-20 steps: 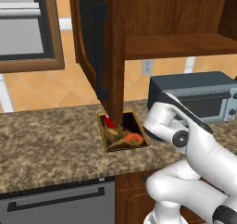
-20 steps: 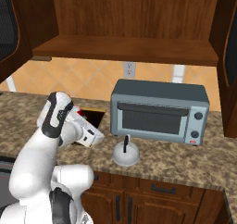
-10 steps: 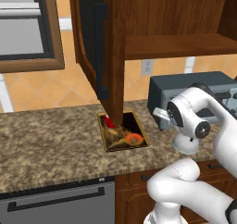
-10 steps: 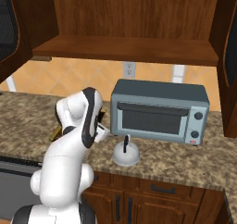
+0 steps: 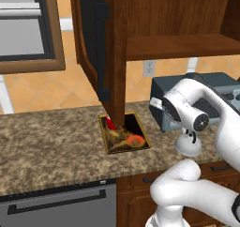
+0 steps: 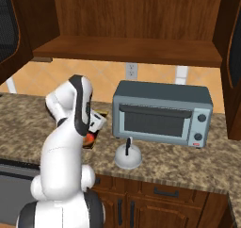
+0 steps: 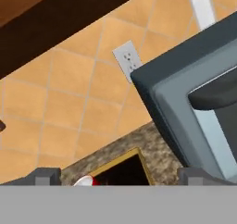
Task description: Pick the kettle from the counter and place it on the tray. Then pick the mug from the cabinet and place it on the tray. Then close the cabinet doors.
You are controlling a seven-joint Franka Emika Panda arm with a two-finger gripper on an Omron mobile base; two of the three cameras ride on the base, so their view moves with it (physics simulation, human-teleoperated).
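One kettle point(image 6: 128, 156) on counter point(image 6: 197, 163) before toaster oven point(image 6: 162, 113), gripper point(image 7: 118, 176) open.

I'm working in a home kitchen: a granite counter point(image 5: 51, 146) is running under wooden wall cabinets point(image 6: 127, 20), a toaster oven point(image 6: 162, 114) is sitting by a tiled wall with an outlet point(image 6: 131, 71), and a dishwasher point(image 5: 58, 207) is showing below.
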